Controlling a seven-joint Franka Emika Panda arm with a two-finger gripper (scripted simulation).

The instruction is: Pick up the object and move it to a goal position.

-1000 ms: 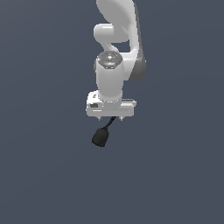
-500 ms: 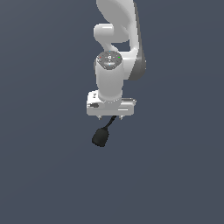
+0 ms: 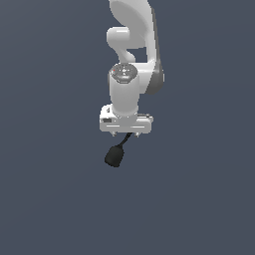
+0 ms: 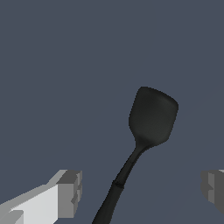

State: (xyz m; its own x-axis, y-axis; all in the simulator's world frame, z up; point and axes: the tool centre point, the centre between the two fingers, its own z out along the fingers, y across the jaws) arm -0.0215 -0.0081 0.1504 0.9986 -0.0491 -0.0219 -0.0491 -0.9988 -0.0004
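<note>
The object (image 3: 114, 155) is a small matte black spatula-like thing with a flared, rounded head and a thin stem. In the exterior view it lies just below the white gripper (image 3: 126, 133), with its stem running up under the hand. In the wrist view the object (image 4: 152, 117) has its stem passing between my two fingers (image 4: 70, 192). The gripper (image 4: 142, 190) is open, with the jaws wide apart and touching nothing. The end of the stem is cut off by the edge of the wrist view.
Only a plain dark grey-blue surface (image 3: 199, 199) surrounds the arm and the object. The white arm (image 3: 132, 60) rises behind the gripper in the exterior view.
</note>
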